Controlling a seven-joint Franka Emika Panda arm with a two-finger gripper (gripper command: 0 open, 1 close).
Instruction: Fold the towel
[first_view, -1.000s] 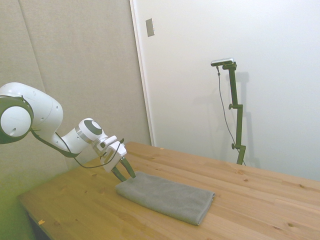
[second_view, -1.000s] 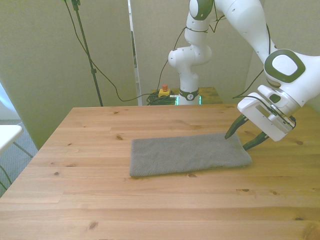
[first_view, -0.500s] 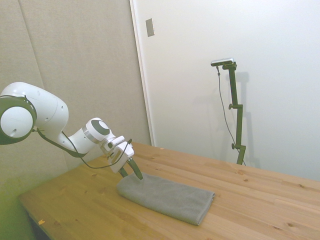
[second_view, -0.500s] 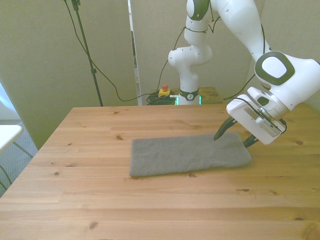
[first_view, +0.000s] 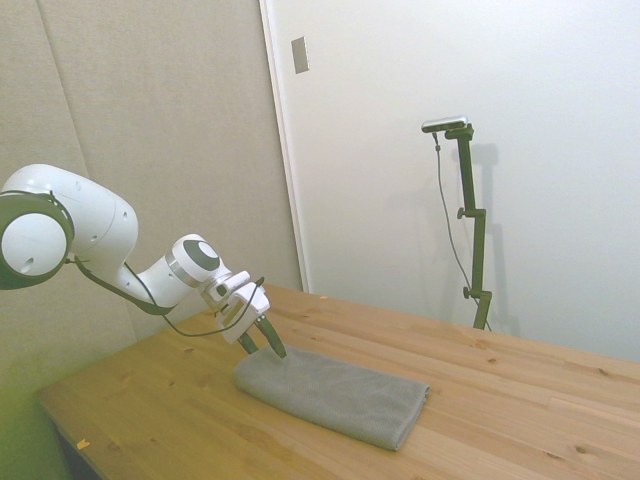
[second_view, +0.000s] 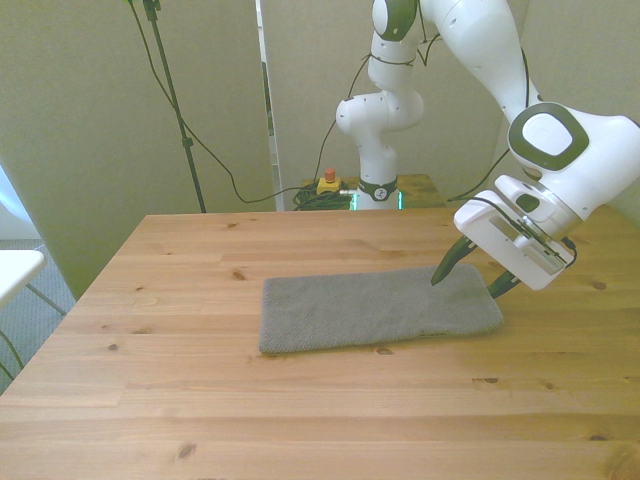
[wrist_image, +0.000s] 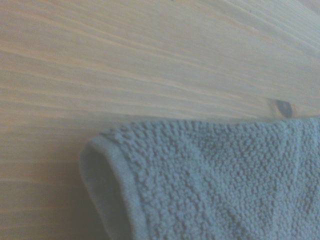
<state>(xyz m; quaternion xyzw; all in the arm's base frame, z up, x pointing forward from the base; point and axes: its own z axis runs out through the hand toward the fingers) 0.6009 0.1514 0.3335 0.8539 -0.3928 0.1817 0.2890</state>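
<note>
1. Front view: a grey terry-cloth towel (second_view: 378, 308) lies flat on the wooden table (second_view: 300, 410), folded into a long strip that runs across the table, a little nearer the front view's right than its left.
2. Front view: the white robot arm (second_view: 560, 160) comes down over the towel's end at the front view's right, its gripper (second_view: 468, 279) tilted toward the cloth.
3. Front view: the two dark fingers (second_view: 447, 266) stand spread apart with the towel's end between them; one tip sits at the towel's far edge near its corner, the other hangs just off the towel's short end, above the bare wood.
4. Side view: the towel (first_view: 335, 394) shows thick, layered edges and lies near the middle of the table (first_view: 520, 400); the gripper (first_view: 262, 344) meets it at the end nearest the arm (first_view: 120, 260), with the finger gap visible.
5. Side view: whether the fingertips press into the cloth or stop just above it cannot be told.
6. Wrist view: a rounded, hemmed corner of the towel (wrist_image: 210, 180) fills part of the frame, its looped pile plainly visible, lying on pale wood grain of the table (wrist_image: 125, 60); a dark knot (wrist_image: 284, 107) in the wood sits just beside the towel's edge.
</note>
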